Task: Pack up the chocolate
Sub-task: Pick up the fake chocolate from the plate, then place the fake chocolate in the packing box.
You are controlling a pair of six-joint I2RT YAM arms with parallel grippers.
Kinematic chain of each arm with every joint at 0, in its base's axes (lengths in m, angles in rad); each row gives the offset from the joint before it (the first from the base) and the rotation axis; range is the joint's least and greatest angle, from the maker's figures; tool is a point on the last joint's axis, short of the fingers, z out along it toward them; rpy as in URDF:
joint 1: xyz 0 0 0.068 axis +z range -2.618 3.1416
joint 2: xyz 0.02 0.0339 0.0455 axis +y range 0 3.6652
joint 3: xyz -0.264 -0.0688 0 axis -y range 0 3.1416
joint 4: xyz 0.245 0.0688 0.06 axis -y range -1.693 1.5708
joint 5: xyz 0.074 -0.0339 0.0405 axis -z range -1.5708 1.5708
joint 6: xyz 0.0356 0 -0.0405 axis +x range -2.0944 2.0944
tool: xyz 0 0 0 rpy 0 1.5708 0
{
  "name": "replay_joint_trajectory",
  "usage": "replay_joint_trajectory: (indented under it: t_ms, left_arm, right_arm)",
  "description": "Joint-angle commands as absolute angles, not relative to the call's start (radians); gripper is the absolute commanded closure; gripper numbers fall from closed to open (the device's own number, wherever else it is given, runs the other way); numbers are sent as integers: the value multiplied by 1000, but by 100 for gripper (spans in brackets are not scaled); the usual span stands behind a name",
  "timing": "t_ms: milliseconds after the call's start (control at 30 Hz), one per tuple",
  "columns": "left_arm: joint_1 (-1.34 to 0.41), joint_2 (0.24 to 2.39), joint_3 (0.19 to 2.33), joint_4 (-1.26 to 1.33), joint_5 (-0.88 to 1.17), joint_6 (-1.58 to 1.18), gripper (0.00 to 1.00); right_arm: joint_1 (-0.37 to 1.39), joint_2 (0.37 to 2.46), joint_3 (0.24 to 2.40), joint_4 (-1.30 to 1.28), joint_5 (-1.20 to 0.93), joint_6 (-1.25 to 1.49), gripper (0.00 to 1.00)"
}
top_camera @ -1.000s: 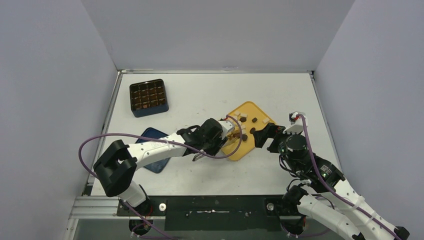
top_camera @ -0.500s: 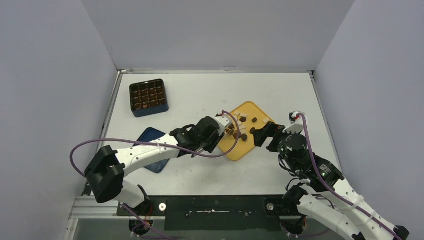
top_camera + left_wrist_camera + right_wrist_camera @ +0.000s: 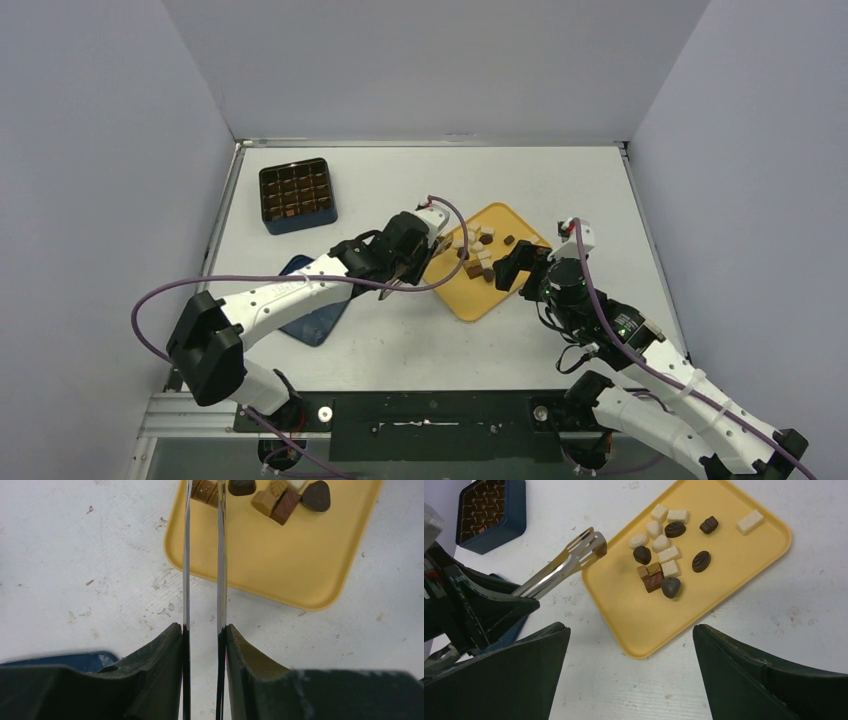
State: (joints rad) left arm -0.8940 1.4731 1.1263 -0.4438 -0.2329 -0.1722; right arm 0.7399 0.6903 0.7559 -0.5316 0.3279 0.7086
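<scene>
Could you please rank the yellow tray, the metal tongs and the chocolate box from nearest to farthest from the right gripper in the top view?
From the right gripper:
1. Yellow tray, directly beside it.
2. Metal tongs, at the tray's left edge.
3. Chocolate box, far back left.

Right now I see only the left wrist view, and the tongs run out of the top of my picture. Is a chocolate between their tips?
Observer: It seems so. In the right wrist view a dark brown piece sits between the tips of the tongs, by the yellow tray's edge.
Operator: Where is the box to fill?
Observer: The dark blue box stands at the far left of the table, apart from the tray.
Operator: And the other arm?
Observer: The right end effector is open wide at the tray's right side, holding nothing.
</scene>
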Motion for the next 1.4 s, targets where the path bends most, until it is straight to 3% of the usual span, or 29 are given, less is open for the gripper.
replay_joint_trajectory:
  t_ms: [0,467,933,1367]
  left_arm:
    - [-840,1428,1187,-460,-236,-222,71]
    - [-615,1382,1262,-557,-223,-246,71]
    - [-281,1411,1345,-613,-235,-245,70]
    - [-156,1521,1385,-576,-189,-273,70]
  right_arm:
    - [738,695,751,-492,299,726,0]
    - [738,635,694,-477,237,730,0]
    - [739,668,668,-416,181,727,0]
    - [742,680,650,-357,111,725,0]
